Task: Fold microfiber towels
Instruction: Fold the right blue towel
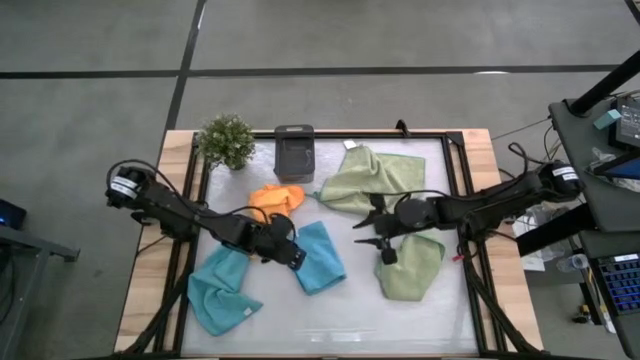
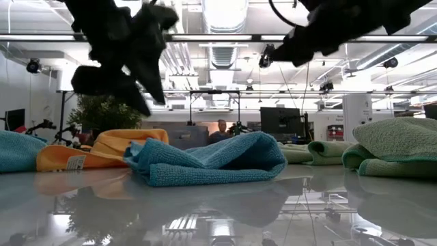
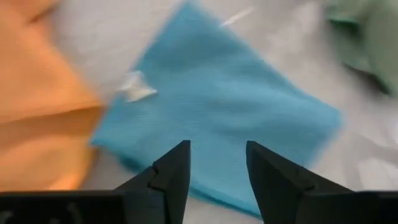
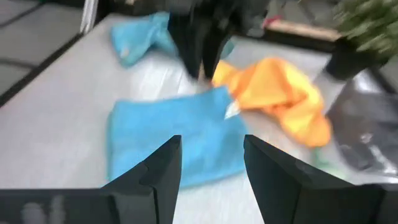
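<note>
Lowest in the high view, at the lower left of the table, lies a crumpled light blue towel. To its right, near the picture's centre, a second light blue towel lies folded flat; in the low view it shows as a low folded mound in the middle. At lower right centre a folded sage green towel lies on the table surface.

The left gripper sits at the left edge of the folded blue towel, at the end of the left arm reaching in from the picture's left. Its wrist view shows the two dark fingers parted, nothing between them, with the blue cloth spread beneath and beyond. In the low view this gripper hangs above the table at upper left, clear of the cloth.

The right gripper hovers just right of centre, between the two green towels, its jaws apart and empty; its wrist view shows the parted fingers looking over the folded blue towel.

Farther up, the orange towel lies bunched just above the folded blue one. The second sage green towel lies rumpled at upper right centre. Along the far edge stand a small potted plant and a dark grey box.
</note>
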Available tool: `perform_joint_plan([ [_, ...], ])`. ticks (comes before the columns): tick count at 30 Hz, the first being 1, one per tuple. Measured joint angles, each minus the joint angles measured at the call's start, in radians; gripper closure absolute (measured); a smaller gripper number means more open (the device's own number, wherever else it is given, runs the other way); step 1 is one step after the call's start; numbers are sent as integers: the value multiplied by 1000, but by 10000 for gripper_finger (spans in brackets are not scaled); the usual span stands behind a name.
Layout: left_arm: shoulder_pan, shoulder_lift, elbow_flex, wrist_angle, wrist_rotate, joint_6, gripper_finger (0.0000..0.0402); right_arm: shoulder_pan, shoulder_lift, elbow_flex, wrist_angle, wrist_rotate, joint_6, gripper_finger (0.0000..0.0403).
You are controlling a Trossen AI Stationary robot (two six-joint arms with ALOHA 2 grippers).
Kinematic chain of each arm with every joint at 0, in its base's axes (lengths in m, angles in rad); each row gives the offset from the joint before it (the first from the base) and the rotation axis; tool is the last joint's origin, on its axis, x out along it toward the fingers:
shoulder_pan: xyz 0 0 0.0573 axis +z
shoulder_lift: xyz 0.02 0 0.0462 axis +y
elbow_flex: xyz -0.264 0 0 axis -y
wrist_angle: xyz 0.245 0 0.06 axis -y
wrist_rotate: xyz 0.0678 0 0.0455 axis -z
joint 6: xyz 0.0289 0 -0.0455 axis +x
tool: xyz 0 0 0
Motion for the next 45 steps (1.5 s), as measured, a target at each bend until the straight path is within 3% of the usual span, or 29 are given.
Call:
perform_joint_plan([
  [6,-102,37,6,302,-66,274,271,74,70,0,13,0,27,239],
  [13,-187,126,22,405,-89,289,272,148,169,0,40,6,112,239],
  [21,-227,281,169,400,-88,340,247,182,288,0,148,9,146,239],
  [29,-228,361,306,77,-88,358,200,182,390,0,285,10,148,239],
  [39,-228,378,279,34,-73,356,198,182,527,85,298,12,137,239],
  [45,-228,378,277,42,-67,356,199,182,548,113,222,80,119,251],
])
